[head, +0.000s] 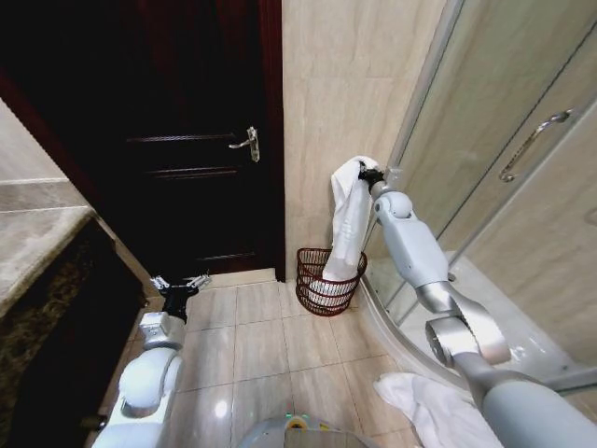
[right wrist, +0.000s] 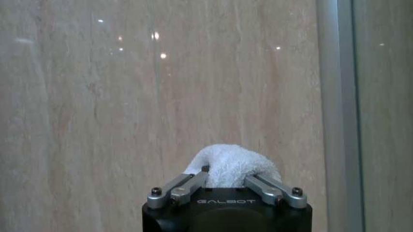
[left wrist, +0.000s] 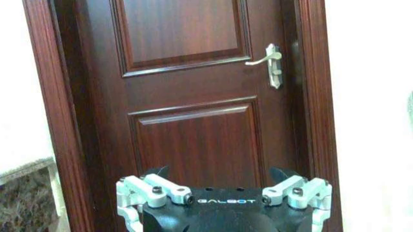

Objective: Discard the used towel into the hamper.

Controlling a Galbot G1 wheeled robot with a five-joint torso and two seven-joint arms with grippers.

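Observation:
A white towel hangs long from my right gripper, which is shut on its top end high against the beige tiled wall. The towel's lower end reaches down into the hamper, a small dark red-brown openwork basket on the floor by the wall corner. In the right wrist view the bunched towel bulges between the closed fingers. My left gripper waits low on the left, open, facing the dark wooden door; the left wrist view has its fingers spread apart.
A dark wooden door with a lever handle stands to the left. A glass shower enclosure with a curved base lies right. Another white cloth lies on the floor near my base. A stone counter borders the left.

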